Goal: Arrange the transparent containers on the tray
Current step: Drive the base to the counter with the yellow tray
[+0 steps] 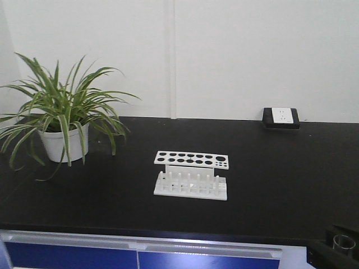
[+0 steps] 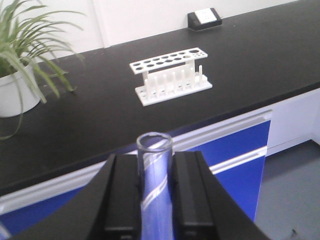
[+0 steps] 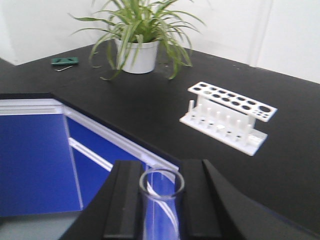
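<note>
My left gripper (image 2: 154,159) is shut on a clear glass tube (image 2: 155,192) that stands upright between its black fingers, open rim on top. It hovers in front of the counter's edge. My right gripper (image 3: 161,167) is likewise shut on a second clear glass tube (image 3: 161,212), also off the counter's front. In the front view only the right gripper (image 1: 343,245) shows, at the bottom right corner, with its tube's rim (image 1: 343,241). The yellow tray is out of view, and no beakers or flasks show.
A white test-tube rack (image 1: 190,175) stands with no tubes in it mid-counter on the black worktop (image 1: 280,168). A potted spider plant (image 1: 64,120) stands at the left, a socket box (image 1: 280,117) by the back wall. Blue cabinet fronts (image 3: 35,160) lie below the edge.
</note>
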Tool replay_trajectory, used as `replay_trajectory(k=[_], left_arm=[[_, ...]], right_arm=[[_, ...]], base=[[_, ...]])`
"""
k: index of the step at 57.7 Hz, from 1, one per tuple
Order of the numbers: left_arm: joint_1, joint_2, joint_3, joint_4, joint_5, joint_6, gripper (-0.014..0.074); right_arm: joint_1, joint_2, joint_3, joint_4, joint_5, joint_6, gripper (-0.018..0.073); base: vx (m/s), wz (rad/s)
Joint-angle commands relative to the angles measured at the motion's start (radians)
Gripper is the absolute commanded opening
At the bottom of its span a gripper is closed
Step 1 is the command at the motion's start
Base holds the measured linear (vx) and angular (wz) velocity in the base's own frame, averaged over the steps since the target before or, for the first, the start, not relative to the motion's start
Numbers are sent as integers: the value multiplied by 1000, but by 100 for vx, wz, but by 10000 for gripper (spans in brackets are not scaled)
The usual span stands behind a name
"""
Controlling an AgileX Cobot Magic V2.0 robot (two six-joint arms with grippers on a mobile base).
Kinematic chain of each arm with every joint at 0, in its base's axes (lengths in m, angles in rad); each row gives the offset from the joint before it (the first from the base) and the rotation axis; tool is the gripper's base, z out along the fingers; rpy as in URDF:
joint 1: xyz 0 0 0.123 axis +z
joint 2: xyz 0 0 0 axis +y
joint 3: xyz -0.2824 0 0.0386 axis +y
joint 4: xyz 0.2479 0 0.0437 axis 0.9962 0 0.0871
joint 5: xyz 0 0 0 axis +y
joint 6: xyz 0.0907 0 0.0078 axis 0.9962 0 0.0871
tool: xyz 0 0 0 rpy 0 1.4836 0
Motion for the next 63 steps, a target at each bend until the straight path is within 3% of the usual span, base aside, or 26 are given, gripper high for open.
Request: replay_trajectory(k=[1, 34, 63], left_arm=[[-3, 7, -39, 2, -78, -11, 1], [-3, 7, -39, 2, -78, -11, 2], [-3, 7, -39, 2, -78, -10, 2]], right_arm=[[-1, -1, -35, -19, -80, -9, -13], [-1, -1, -35, -19, -80, -9, -13], [-1, -1, -35, -19, -80, -9, -13]], base=[[-31, 27], [-35, 34], [-35, 55]])
